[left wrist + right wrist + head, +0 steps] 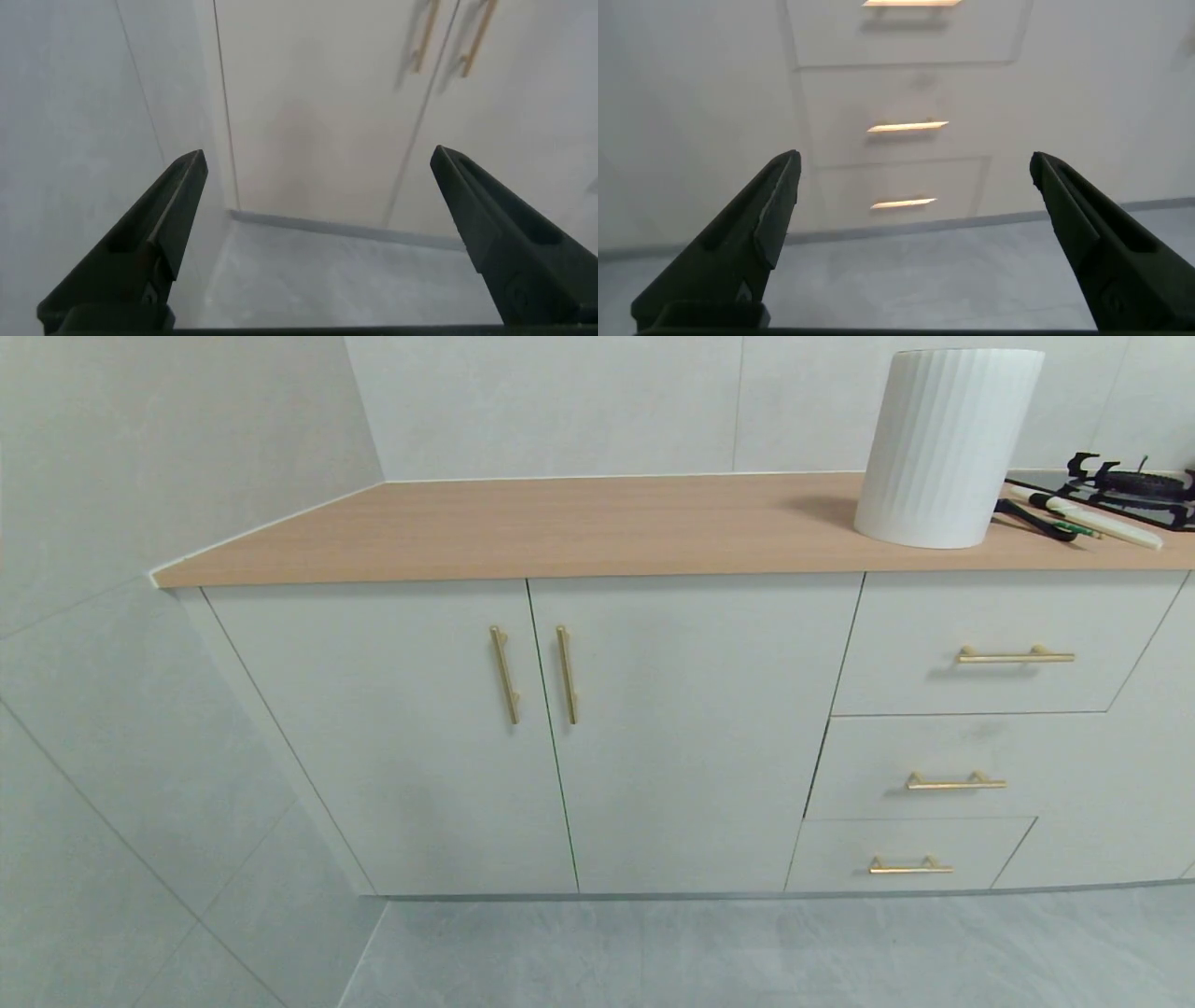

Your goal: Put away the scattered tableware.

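A few utensils (1083,518), one with a white handle and one black and green, lie on the wooden countertop (523,527) at the far right, beside a tall white ribbed container (943,443). My left gripper (318,163) is held open and level, back from the cabinet doors, with nothing between its fingers. My right gripper (915,168) is open too, held level, back from the stack of drawers (896,126), and holds nothing.
Two cabinet doors with gold handles (537,672) sit under the counter; three drawers with gold pulls (1013,656) stand to their right. A black stove grate (1134,485) is at the counter's far right. A tiled wall closes the left side.
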Robot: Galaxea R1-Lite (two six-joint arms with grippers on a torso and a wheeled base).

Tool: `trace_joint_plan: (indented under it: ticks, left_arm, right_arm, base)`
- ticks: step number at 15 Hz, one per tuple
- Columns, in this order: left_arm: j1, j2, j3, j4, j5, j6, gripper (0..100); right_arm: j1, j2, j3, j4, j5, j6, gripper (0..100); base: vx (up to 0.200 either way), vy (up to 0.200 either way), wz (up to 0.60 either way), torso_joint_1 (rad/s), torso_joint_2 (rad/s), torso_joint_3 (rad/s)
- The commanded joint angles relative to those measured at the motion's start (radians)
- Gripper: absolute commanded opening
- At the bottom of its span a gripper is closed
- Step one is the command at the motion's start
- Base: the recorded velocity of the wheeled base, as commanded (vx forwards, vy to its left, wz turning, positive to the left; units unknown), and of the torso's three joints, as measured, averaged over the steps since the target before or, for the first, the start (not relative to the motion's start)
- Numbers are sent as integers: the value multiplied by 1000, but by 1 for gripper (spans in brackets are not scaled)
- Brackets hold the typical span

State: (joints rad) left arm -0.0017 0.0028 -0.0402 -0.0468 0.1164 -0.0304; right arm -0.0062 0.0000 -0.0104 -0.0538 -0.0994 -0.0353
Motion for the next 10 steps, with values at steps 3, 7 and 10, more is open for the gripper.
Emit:
trace_joint_plan:
  ticks: [3, 7, 10]
  left_arm:
    - [0, -3, 40, 45, -95, 26, 100]
    - [0, -3, 40, 53, -121, 89, 100]
    - [0, -3, 40, 51, -121, 69, 100]
  right_arm:
    - [2, 3, 10, 49, 50, -1, 100]
    - [3, 2, 10, 49, 50, 9, 100]
    - [3, 3, 10, 51, 63, 14, 100]
  base:
    - [0, 0, 0, 0, 0, 0]
    - [0, 0, 0, 0, 0, 0]
    - [0, 0, 0, 0, 0, 0]
